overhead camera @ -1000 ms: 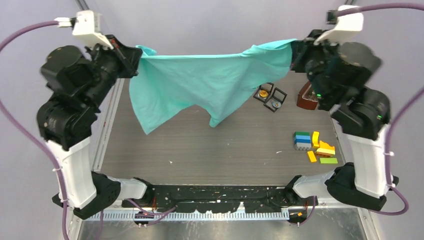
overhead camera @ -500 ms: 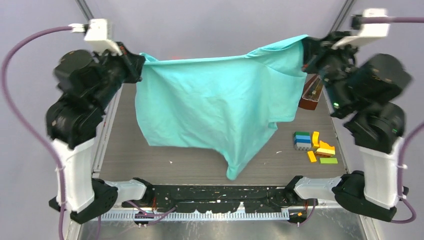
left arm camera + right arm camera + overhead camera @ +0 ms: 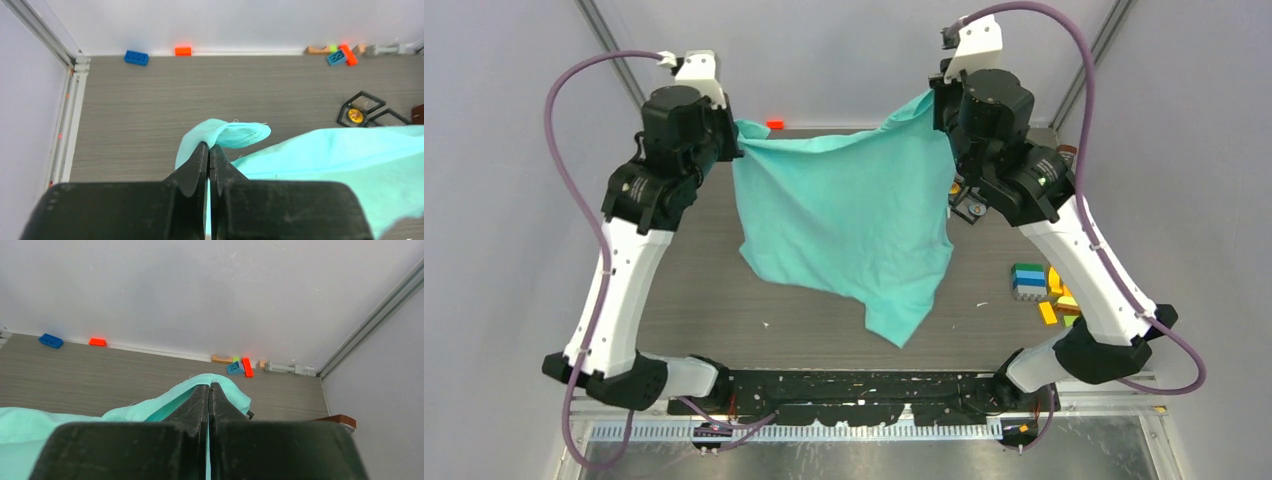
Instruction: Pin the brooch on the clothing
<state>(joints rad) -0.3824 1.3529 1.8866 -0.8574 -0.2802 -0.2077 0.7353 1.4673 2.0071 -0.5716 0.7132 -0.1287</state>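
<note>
The clothing (image 3: 844, 220), a turquoise T-shirt, hangs spread over the table between both arms, its lowest corner drooping toward the near edge. My left gripper (image 3: 736, 135) is shut on one upper edge; in the left wrist view a hemmed fold (image 3: 240, 134) sticks out past the tips of the left gripper (image 3: 209, 146). My right gripper (image 3: 932, 100) is shut on the other upper edge, and the cloth (image 3: 135, 412) wraps over the tips of the right gripper (image 3: 209, 386). The brooch (image 3: 355, 115), small, round and gold, lies in a black open case on the table.
Coloured toy bricks (image 3: 1054, 290) lie at the table's right side. Along the far wall sit a blue brick (image 3: 136, 57), an orange brick (image 3: 183, 50) and more small blocks (image 3: 340, 54). A brown box (image 3: 340, 420) stands at the far right.
Both arms have come down lower over the table, carrying the shirt with them. The grippers have come closer together, and the cloth hangs slacker between them.
</note>
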